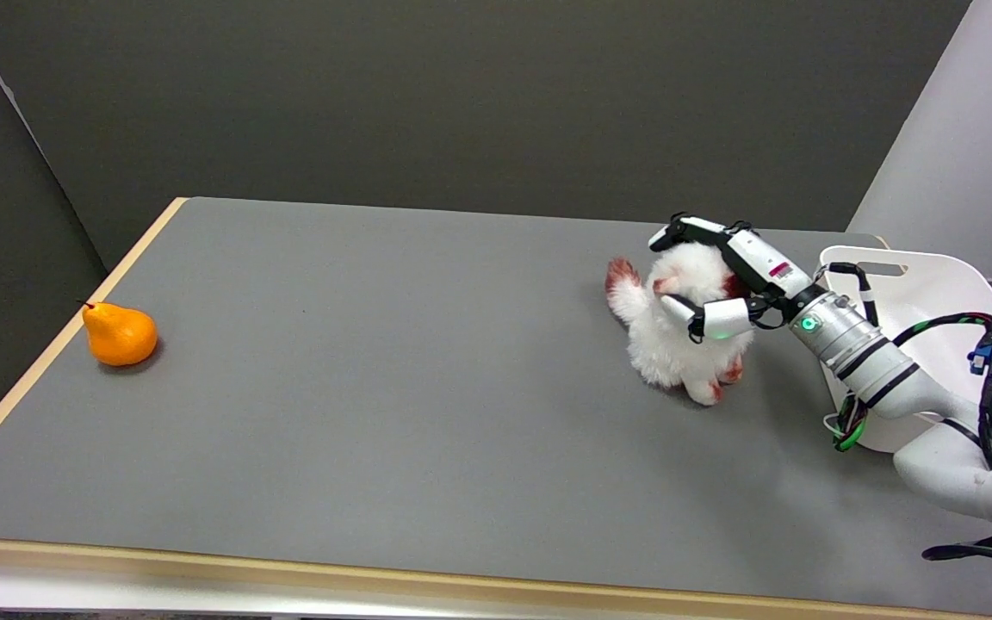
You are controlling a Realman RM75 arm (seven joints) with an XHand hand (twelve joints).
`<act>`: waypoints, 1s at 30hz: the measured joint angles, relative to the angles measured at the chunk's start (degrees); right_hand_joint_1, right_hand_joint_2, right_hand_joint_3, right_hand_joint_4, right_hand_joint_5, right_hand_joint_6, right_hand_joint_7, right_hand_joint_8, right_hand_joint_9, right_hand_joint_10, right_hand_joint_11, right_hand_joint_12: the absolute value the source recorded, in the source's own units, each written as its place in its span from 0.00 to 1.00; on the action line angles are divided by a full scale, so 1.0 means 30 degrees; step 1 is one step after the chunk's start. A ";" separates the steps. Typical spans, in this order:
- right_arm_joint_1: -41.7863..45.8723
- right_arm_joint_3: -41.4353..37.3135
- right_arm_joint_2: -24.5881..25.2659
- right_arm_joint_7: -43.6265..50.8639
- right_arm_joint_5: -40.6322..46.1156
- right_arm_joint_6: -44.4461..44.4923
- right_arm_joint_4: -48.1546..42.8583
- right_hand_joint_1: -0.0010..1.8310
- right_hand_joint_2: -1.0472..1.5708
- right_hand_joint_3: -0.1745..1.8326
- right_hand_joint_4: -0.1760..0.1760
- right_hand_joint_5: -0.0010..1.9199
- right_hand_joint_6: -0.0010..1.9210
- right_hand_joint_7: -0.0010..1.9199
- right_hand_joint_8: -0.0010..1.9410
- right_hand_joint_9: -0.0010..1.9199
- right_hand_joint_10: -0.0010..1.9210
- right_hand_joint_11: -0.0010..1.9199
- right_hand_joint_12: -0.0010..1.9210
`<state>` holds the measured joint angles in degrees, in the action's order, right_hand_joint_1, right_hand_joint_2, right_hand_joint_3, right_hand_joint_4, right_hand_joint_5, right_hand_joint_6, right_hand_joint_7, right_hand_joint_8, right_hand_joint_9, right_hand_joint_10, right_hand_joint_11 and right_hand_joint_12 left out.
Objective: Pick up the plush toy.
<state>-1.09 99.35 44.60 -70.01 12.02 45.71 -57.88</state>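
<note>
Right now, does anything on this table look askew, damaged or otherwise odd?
Nothing stands out. The right hand is part open around the white plush toy, which sits on the grey table; an orange pear lies intact far left.

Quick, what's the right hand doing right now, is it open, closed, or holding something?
Right hand: fingers part open around the white plush toy, not yet gripping it; the toy looks to be still on the table.
</note>
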 measured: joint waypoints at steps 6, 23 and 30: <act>0.0052 -0.0033 -0.0046 0.0171 -0.0516 -0.0399 -0.0118 0.72 0.84 0.19 0.17 0.32 0.84 0.38 0.68 0.40 0.75 0.45 0.95; 0.0087 -0.0233 0.0050 0.1240 -0.1136 -0.0828 -0.0196 0.72 0.82 0.24 0.20 0.33 0.84 0.39 0.70 0.40 0.75 0.44 0.94; 0.0097 -0.0547 0.0079 0.1598 -0.1258 -0.0850 -0.0504 0.72 0.82 0.24 0.19 0.32 0.84 0.40 0.70 0.40 0.74 0.43 0.93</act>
<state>-0.80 97.71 44.84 -65.21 8.24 43.16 -59.40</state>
